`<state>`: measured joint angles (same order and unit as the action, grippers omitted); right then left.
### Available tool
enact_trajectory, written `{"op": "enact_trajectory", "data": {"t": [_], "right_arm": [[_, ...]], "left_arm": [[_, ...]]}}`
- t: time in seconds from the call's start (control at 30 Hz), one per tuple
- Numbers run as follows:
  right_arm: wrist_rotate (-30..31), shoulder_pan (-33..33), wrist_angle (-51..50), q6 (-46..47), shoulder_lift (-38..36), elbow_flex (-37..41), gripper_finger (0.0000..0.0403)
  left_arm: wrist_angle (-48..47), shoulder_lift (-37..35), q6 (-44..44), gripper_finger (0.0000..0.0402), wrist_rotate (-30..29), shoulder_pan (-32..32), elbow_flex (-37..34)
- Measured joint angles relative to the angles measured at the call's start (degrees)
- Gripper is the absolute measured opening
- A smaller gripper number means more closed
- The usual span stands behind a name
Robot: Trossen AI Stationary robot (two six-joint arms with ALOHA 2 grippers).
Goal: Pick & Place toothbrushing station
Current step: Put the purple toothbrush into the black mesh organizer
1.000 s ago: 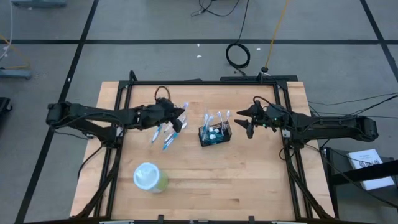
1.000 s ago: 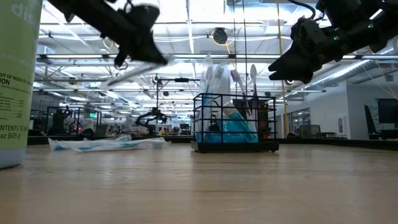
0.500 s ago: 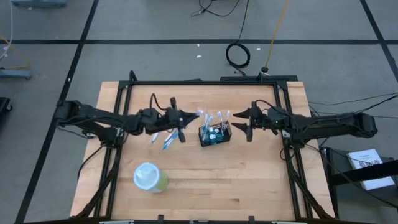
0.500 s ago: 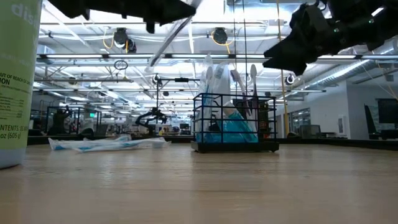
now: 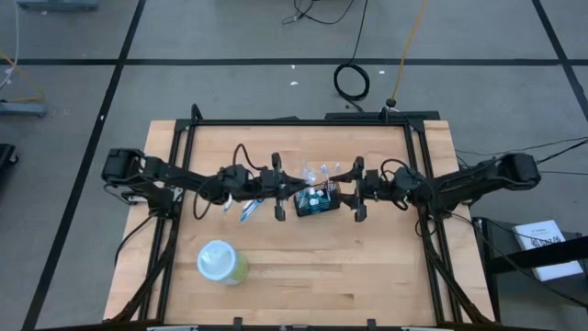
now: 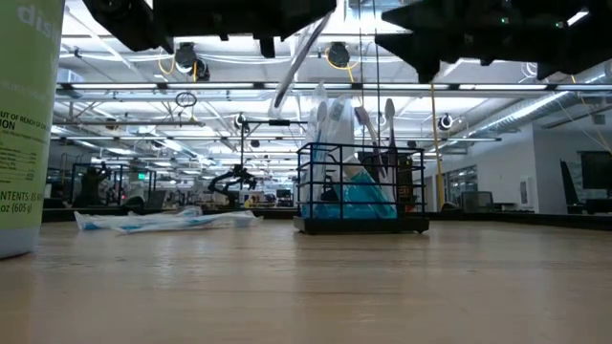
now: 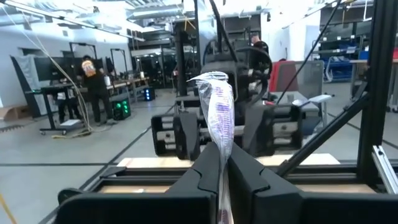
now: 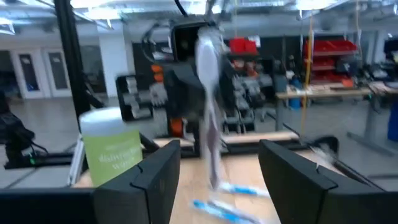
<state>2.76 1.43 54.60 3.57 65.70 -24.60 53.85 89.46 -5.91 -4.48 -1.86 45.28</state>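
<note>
The toothbrushing station, a black wire caddy, stands on its base at the table's middle. Toothbrushes stand upright in it. My left gripper hovers just left of it, level and shut on a plastic-wrapped toothbrush, which also shows in the low view. Just right of the caddy, my right gripper is open with nothing between its fingers and faces the left one. My left gripper pinches the wrapped toothbrush between its two fingers, on the shaft below the wrapper's crinkled end. The fingers come level from the table's left and lie across the brush. The brush is lifted clear of the table and stands steeply, slanting, its lower end free.
More wrapped toothbrushes lie on the table left of the caddy. A pale-green wipes canister stands near the front left. Black frame rails run along the table's far and side edges.
Both grippers have closed in on the caddy from either side and tipped up from slanting downward to level. The left one carried the wrapped toothbrush toward the table's right and rolled, so the brush now stands steeper. The right one stayed open.
</note>
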Motion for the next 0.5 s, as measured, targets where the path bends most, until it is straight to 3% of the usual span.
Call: {"op": "enact_trajectory", "data": {"t": [0.27, 0.5], "right_arm": [[-0.1, 0.4, 2.2, -0.3, 10.0, -6.1, 0.0208], [-4.4, 0.3, 3.0, -1.6, 15.4, -11.1, 0.0208]], "left_arm": [[0.3, 0.6, 0.0, 0.0012, 0.1, 0.0, 0.6], [-0.6, 0.6, 0.4, 0.0014, 0.1, 0.0, 0.9]]}}
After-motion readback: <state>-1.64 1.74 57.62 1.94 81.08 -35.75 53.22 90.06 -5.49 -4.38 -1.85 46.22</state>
